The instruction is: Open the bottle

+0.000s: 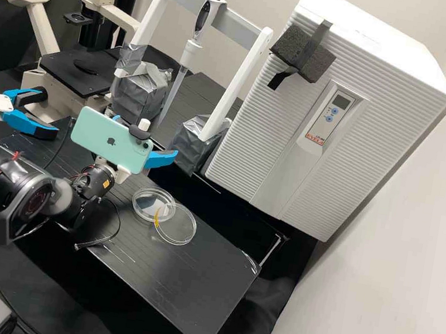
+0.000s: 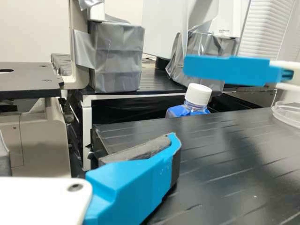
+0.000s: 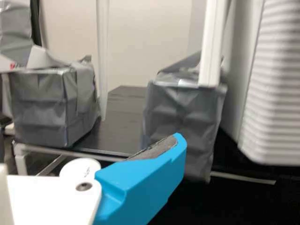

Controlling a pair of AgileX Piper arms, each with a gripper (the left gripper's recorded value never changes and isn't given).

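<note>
Left wrist view shows blue bottle (image 2: 191, 106), white-capped.

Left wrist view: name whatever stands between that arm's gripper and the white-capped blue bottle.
Nothing visible. Bare black bench top runs from the open left gripper to the white-capped blue bottle, its far edge hiding the bottle's base. The right gripper's blue finger hangs above the cap.

At the far left I see a microscope (image 1: 54, 58). Beside it stands a white frame (image 1: 241, 79) with a pipette (image 1: 193, 44) hanging from its crossbar. Each foot of the frame is bundled in grey tape (image 1: 139, 91). To the right is a big white ribbed cabinet (image 1: 272, 141) with a black foam block (image 1: 303, 52) strapped on its top edge. On the black bench (image 1: 188, 280) lie two clear petri dishes (image 1: 154, 204), overlapping.
</note>
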